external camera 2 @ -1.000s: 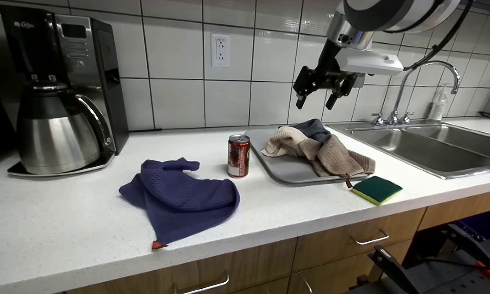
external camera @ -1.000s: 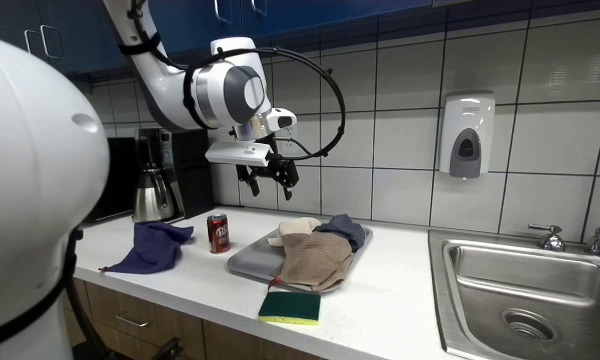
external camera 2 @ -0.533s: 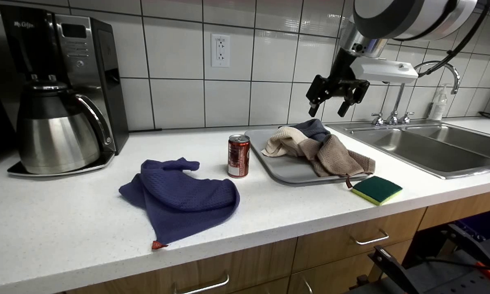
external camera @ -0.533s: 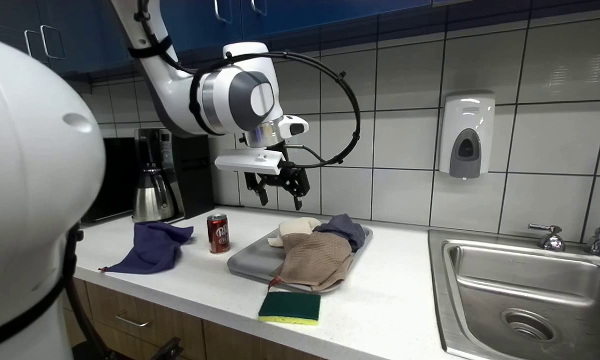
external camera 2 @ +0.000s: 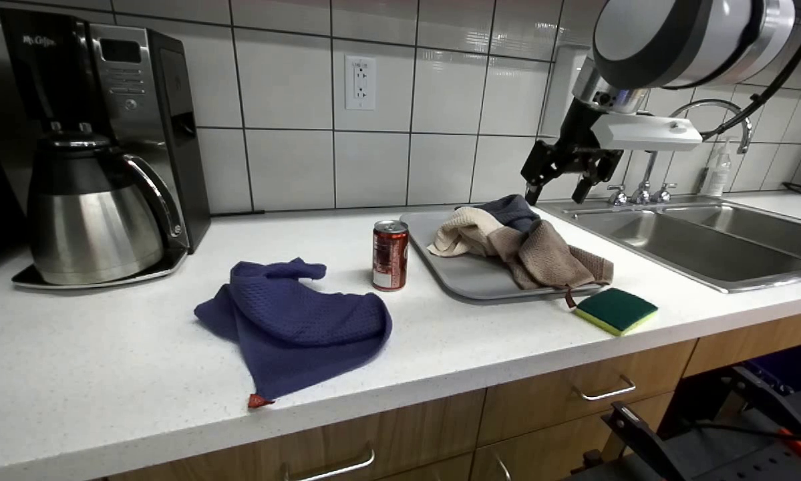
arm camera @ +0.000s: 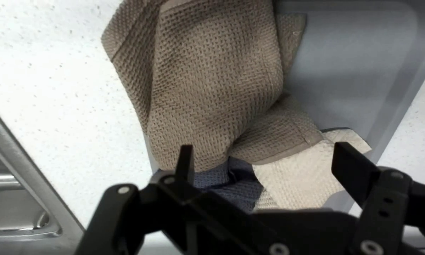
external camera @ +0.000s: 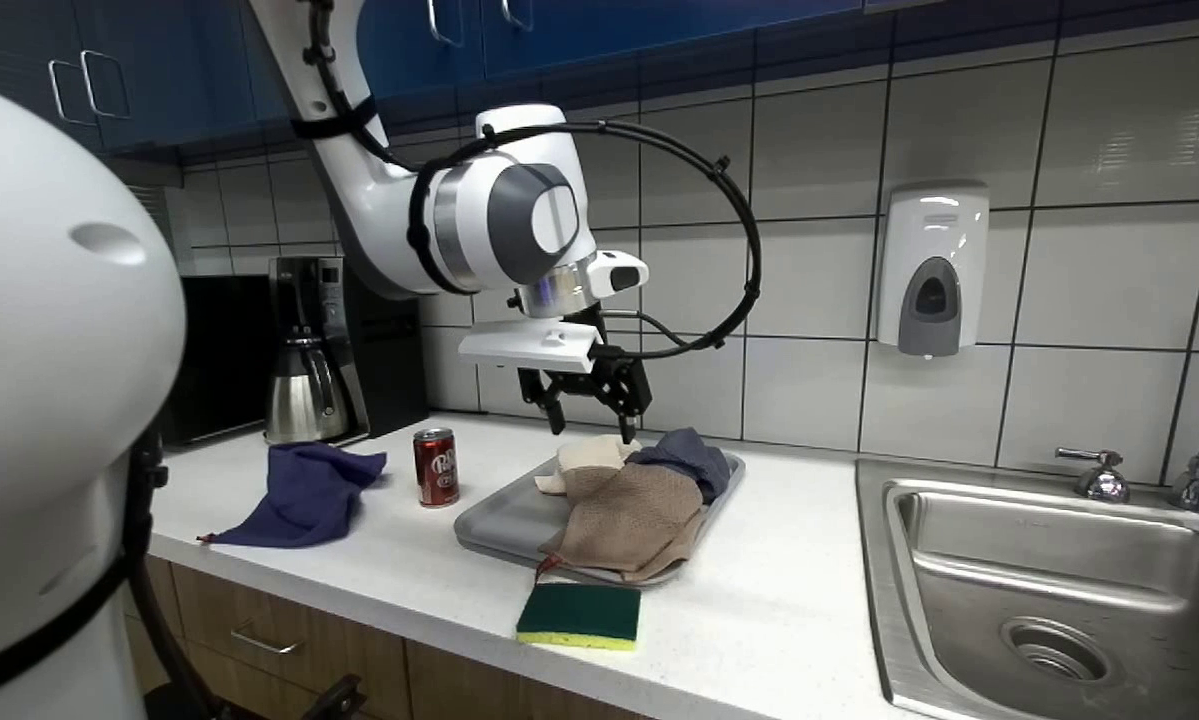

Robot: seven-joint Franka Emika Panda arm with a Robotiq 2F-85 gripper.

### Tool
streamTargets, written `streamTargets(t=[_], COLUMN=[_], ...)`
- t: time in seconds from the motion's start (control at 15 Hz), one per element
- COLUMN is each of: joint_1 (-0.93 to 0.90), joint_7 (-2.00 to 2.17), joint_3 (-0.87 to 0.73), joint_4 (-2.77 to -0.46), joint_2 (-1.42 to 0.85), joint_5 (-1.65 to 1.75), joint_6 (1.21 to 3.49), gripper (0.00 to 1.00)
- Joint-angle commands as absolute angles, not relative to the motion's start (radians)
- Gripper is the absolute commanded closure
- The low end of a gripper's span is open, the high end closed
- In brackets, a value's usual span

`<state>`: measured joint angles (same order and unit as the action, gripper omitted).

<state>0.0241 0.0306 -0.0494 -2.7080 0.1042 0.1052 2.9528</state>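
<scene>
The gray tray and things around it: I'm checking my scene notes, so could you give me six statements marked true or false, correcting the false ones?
1. The brown cloth rests on the gray tray. True.
2. The tool is open. True.
3. The tool grips the brown cloth. False: it holds nothing.
4. The soda can and the sponge are off the gray tray. True.
5. The soda can lies on its side. False: it stands upright.
6. The sponge's yellow layer faces up. False: its green layer does.

The coffee maker (external camera 2: 123, 73) stands with 1 carafe (external camera 2: 96, 220) seated in it. 1 red can (external camera 2: 390, 257) stands upright. 1 green-and-yellow sponge (external camera 2: 616, 308) lies flat near the front edge of the counter (external camera 2: 106, 374). 1 bottle (external camera 2: 719, 175) behind the sink (external camera 2: 694, 247) appears to hold soap.
</scene>
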Motion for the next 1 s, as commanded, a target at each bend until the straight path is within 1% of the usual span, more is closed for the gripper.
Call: streamTargets(t=[0.0, 0.33, 0.93], joint_1=[0.075, 0.092, 0.055], joint_7=[0.113, 0.263, 0.515], joint_3=[-0.039, -0.042, -0.064], joint_4=[-2.7, -2.663, -2.552], joint_2=[0.06, 0.005, -0.111], joint_5=[0.208, 0.333, 0.473], joint_6=[3.001, 3.002, 2.966], gripper=[0.0, 0.0, 0.0])
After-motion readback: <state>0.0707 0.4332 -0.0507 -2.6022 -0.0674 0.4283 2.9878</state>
